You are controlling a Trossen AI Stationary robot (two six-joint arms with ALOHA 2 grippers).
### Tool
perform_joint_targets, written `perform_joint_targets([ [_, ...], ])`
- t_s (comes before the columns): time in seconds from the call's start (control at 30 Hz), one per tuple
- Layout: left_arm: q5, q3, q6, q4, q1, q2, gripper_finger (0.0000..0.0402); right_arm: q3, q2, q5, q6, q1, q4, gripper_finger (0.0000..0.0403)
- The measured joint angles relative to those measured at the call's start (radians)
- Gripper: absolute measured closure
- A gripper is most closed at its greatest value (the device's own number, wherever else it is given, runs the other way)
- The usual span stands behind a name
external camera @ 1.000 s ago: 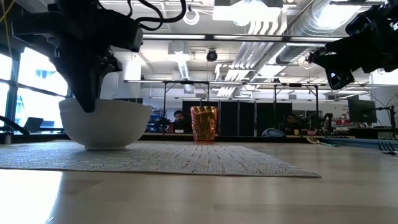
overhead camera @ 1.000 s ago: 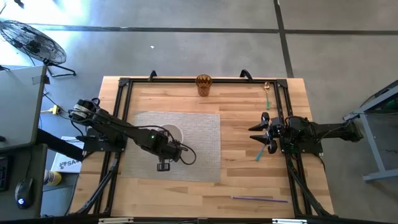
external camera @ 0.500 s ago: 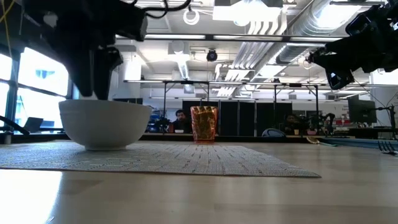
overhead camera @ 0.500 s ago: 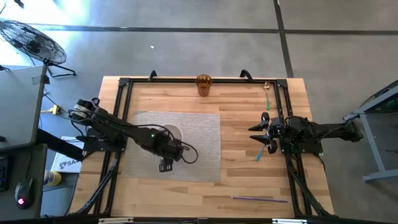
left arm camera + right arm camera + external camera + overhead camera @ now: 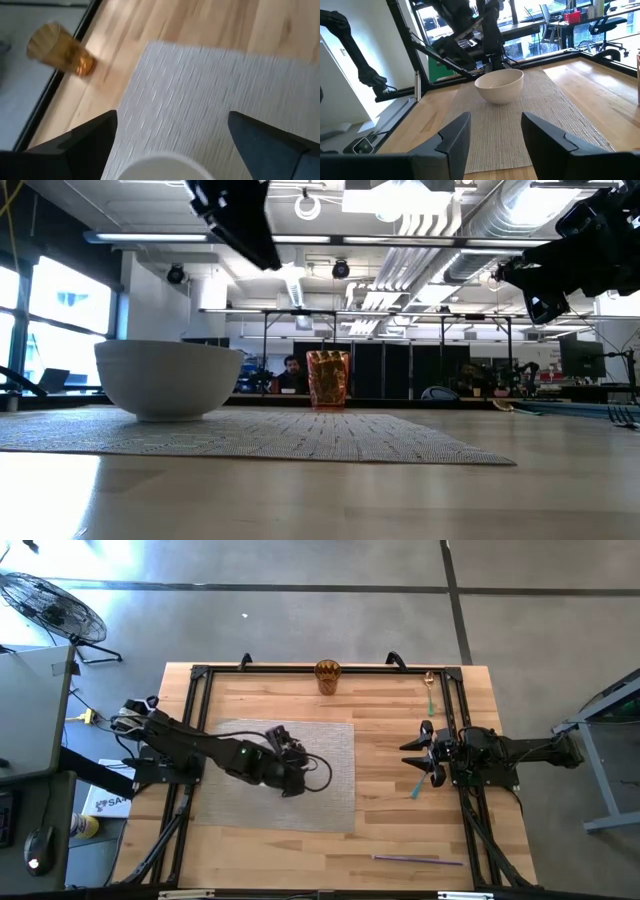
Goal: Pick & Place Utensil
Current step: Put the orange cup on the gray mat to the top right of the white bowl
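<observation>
- The box (image 5: 103,802) on the floor beside the table's left edge carries dark print starting "SA"; the rest is hidden.
- Nothing else here can be read.

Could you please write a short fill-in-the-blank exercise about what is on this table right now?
1. The white bowl stands on the grey ____.
2. The amber cup stands on bare wood near the table's ____ edge.
3. The left tool has its fingers ____ and holds nothing.
4. The blue utensil lies beside the ____ tool.

Missing words: placemat; far; open; right
</observation>
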Motion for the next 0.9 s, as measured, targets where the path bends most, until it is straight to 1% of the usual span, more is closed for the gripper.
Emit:
perform_joint_targets([
  [0.07,0.015,0.000,0.029,0.087,0.019,0.000,0.0025,0.000,0.000,0.000,0.000,0.000,0.000,0.0233],
  [0.13,0.058,0.000,0.047,0.159,0.056,0.000,0.0025,0.000,0.000,0.000,0.000,0.000,0.000,0.0233],
  [0.2,0.106,0.001,0.049,0.208,0.107,0.013,0.0025,0.000,0.000,0.000,0.000,0.000,0.000,0.0233],
  [0.27,0.140,-0.001,0.047,0.217,0.159,0.019,0.0025,0.000,0.000,0.000,0.000,0.000,0.000,0.0233],
  [0.37,0.142,0.000,0.039,0.258,0.229,0.037,0.0025,0.000,0.000,0.000,0.000,0.000,0.000,0.0233],
  [0.5,0.175,-0.018,0.021,0.331,0.293,0.075,0.0025,0.000,-0.001,0.000,0.000,0.000,0.000,0.0233],
  [0.67,0.118,-0.024,0.013,0.379,0.349,0.151,0.0025,0.000,0.003,0.000,0.000,0.000,0.000,0.0233],
  [0.77,0.128,-0.025,0.013,0.433,0.385,0.202,0.0025,0.000,0.007,0.000,0.000,0.000,0.000,0.0233],
  [0.9,0.148,-0.025,0.018,0.515,0.442,0.240,0.0025,0.000,0.008,0.000,0.000,0.000,-0.001,0.0233],
])
